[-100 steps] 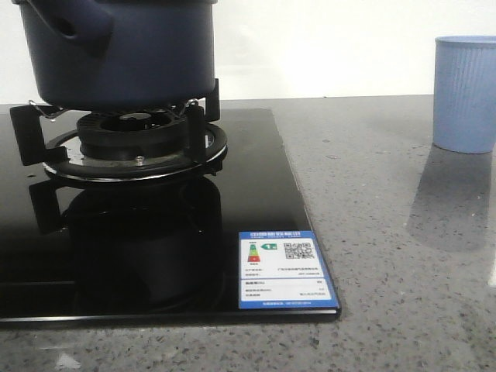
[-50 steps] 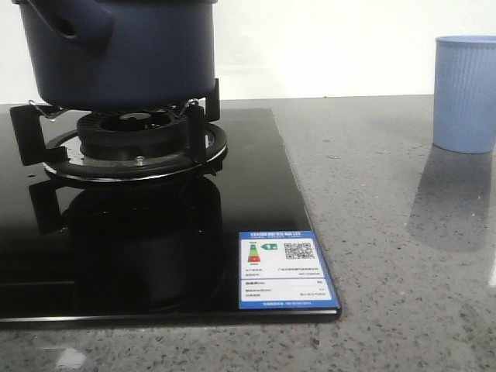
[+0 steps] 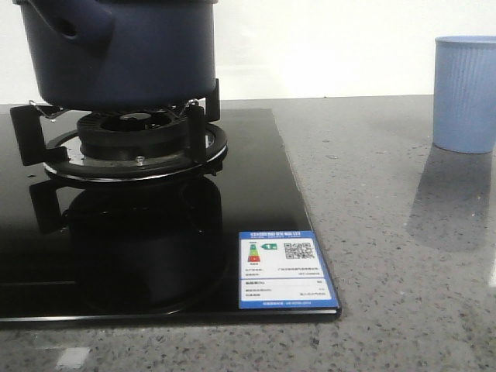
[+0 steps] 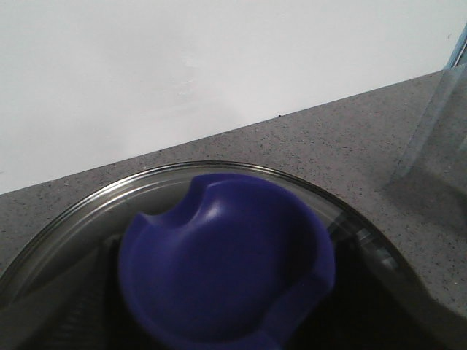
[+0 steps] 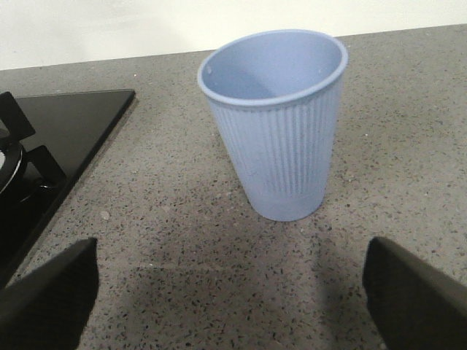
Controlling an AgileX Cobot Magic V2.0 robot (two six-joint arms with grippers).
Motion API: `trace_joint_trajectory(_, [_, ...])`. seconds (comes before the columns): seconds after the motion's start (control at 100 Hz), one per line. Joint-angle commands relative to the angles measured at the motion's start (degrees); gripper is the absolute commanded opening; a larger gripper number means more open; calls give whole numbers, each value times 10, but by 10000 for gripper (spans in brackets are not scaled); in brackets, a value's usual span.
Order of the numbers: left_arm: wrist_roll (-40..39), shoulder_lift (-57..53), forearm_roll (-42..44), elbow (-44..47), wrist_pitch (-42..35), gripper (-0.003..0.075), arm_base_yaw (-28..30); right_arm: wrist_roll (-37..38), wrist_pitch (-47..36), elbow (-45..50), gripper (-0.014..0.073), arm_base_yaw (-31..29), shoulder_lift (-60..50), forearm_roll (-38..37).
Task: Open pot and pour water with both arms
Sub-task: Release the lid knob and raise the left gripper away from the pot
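Nothing shifted: pot on burner, right tool wide before cup.

The right end effector is standing with its fingers spread wide, and the cup is sitting just ahead of the gap, with bare table lying between them. The stove's black glass edge is flanking that approach on one side. Close under the left wrist camera, the lid's blue knob is blocking the way.
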Motion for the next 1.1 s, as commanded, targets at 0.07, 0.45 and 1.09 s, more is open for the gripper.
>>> trace_joint_trajectory(0.07, [0,-32,-10,-22,-30,644,-5,-1,-8,-13,646,-1,-5,8])
trace_joint_trajectory(0.45, [0,-147,23,-22,-23,634,1,-1,-48,-13,645,-1,-5,8])
trace_joint_trajectory(1.09, [9,-369,24,128,-17,-19,88,-1,-214,-106,-64,-1,-23,12])
